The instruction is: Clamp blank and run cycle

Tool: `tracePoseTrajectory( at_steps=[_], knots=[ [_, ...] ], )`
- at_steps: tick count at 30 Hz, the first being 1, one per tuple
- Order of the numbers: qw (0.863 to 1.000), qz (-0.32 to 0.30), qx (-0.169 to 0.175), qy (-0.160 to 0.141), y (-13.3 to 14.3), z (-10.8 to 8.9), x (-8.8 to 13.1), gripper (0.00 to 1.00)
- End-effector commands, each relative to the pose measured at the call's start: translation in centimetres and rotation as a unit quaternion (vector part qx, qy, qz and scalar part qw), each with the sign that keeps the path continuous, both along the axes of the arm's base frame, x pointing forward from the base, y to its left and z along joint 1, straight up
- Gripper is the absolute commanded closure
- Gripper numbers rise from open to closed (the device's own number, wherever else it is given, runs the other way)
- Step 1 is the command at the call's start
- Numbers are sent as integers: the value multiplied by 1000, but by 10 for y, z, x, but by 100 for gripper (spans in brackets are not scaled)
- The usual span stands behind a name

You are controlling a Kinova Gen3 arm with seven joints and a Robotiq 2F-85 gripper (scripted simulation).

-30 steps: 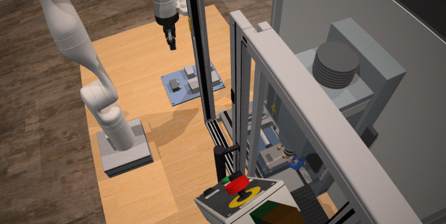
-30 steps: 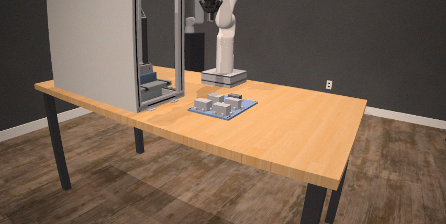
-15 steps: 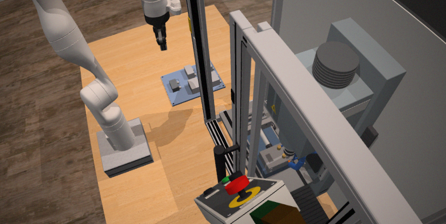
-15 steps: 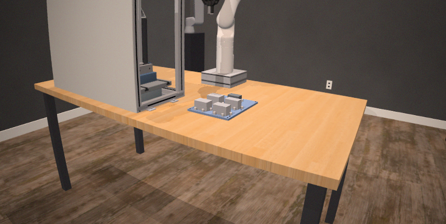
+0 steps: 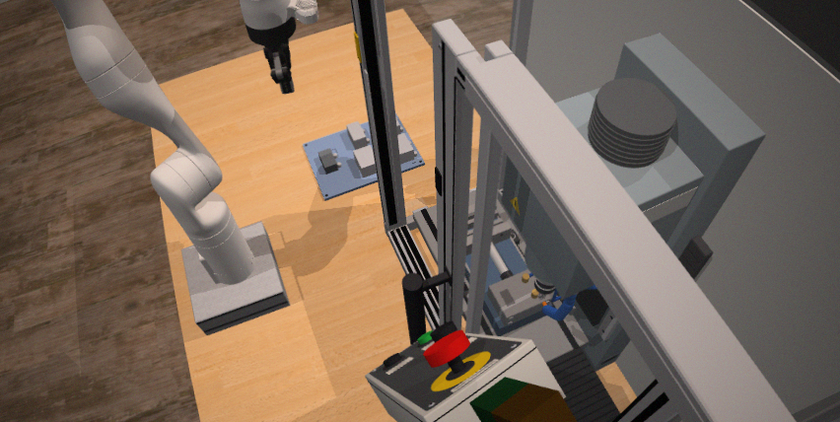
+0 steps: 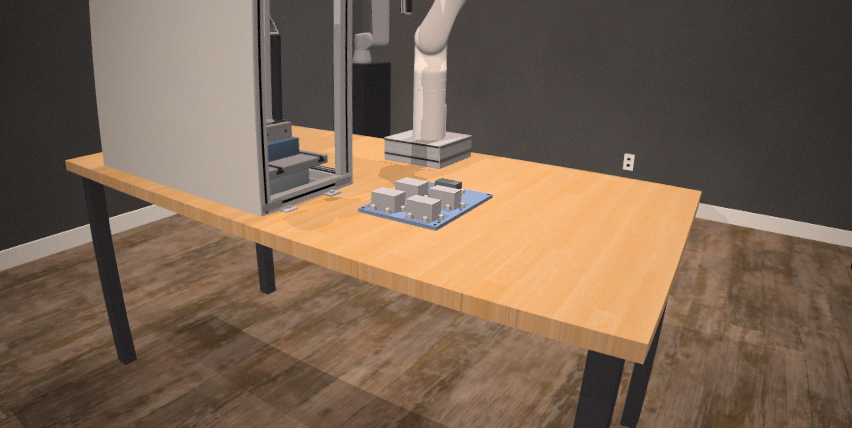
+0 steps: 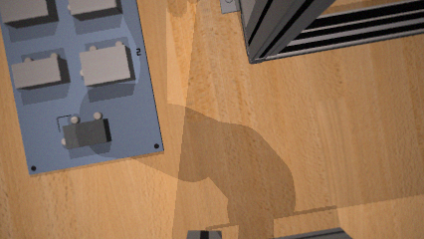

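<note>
My gripper (image 5: 287,90) (image 6: 406,10) is shut and empty, high above the table. The dark setting master (image 5: 327,160) (image 6: 448,184) (image 7: 86,133) stands on the blue plate (image 5: 340,184) (image 7: 144,126). Several light grey blanks stand upright there; one blank (image 6: 388,199) (image 7: 106,66) is beside the mark 2, and a narrower-looking blank (image 6: 445,196) (image 7: 37,73) is beside it. The vise (image 5: 517,299) is partly visible behind the guard frame; its low bars and work stop cannot be made out. The green button (image 5: 425,337) is beside the red stop button (image 5: 447,348) on the control column.
The guard's upright post (image 5: 376,96) stands beside the plate and hides part of it in the top view. The black door handle (image 5: 413,307) is near the control column. The guard's bottom rail (image 7: 358,35) lies right of the plate in the wrist view.
</note>
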State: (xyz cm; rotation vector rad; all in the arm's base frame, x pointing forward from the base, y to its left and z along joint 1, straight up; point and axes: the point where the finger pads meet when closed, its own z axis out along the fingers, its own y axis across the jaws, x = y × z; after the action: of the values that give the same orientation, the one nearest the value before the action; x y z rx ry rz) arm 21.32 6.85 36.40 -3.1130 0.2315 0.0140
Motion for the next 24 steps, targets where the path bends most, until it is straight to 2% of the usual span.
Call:
tracePoseTrajectory(
  at_steps=[1,24],
  knots=[
    [1000,16,-8,-6,-3,17,-17,90],
    [1000,11,-8,-6,-3,18,-18,90]
  ],
)
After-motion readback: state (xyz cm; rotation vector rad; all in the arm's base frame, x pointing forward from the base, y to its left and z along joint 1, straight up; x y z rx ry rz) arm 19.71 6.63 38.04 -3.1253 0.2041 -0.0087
